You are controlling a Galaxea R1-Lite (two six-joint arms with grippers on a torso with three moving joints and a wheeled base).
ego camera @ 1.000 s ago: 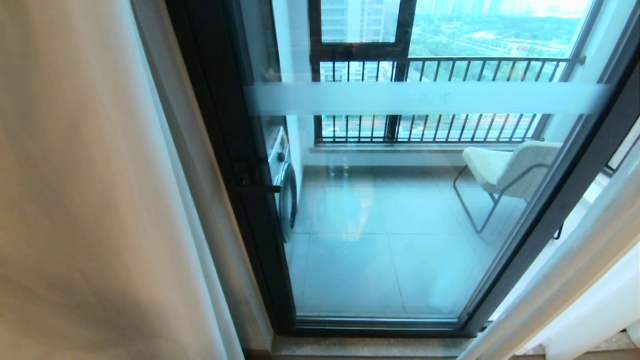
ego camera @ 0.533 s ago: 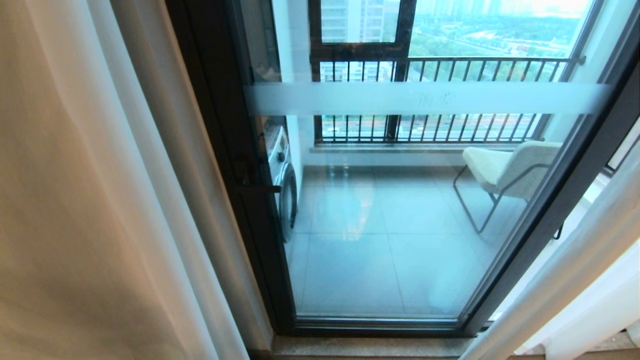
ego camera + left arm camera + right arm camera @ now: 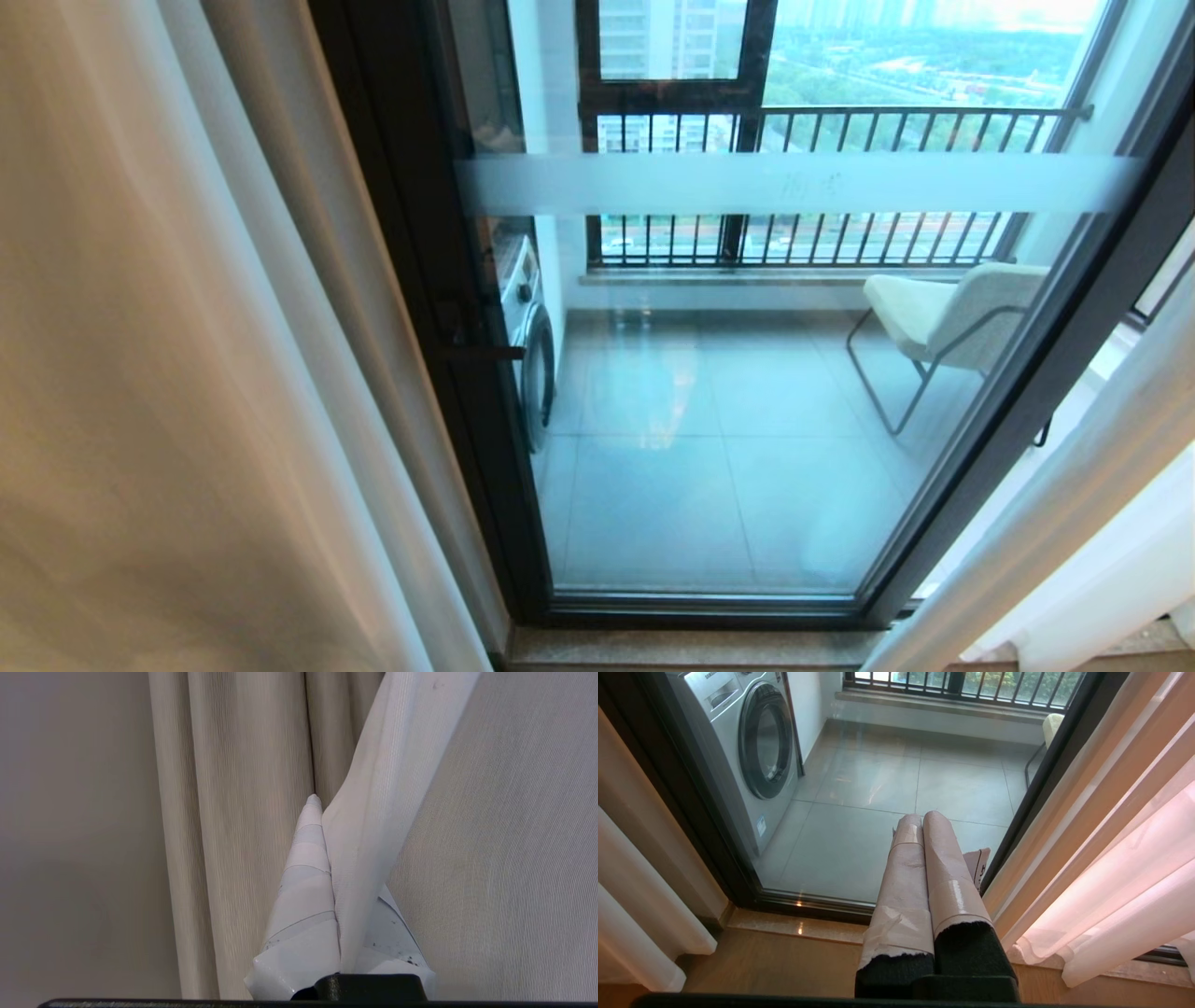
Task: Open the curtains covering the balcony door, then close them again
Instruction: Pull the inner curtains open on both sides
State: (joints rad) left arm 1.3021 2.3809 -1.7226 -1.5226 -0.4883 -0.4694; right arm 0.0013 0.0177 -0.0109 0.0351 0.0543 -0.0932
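The balcony door (image 3: 747,392) fills the middle of the head view: a tall glass panel in a dark frame with a frosted horizontal stripe (image 3: 794,184) across its upper part, uncovered from the left frame post to the right one. The curtains (image 3: 187,373) hang drawn to either side of it, one sheer white panel in long folds along the door's left edge and another along its right edge (image 3: 1074,523), whose wavy hem lies near the door's bottom right corner. In the left wrist view thicker beige drapes (image 3: 233,812) hang behind the sheer fabric. Through the glass are a tiled balcony floor (image 3: 672,485), a black-barred railing (image 3: 840,187), a washing machine (image 3: 747,751) against the balcony's left side and a pale chair (image 3: 943,317) at its right side. The left gripper (image 3: 337,896), its fingers wrapped in white tape, is clamped on a fold of the left sheer curtain, the cloth pinched between the pressed-together fingers. The right gripper (image 3: 924,826), wrapped in tan tape, has its fingers pressed together with nothing between them, low before the door's bottom edge, above the stone sill (image 3: 798,926).
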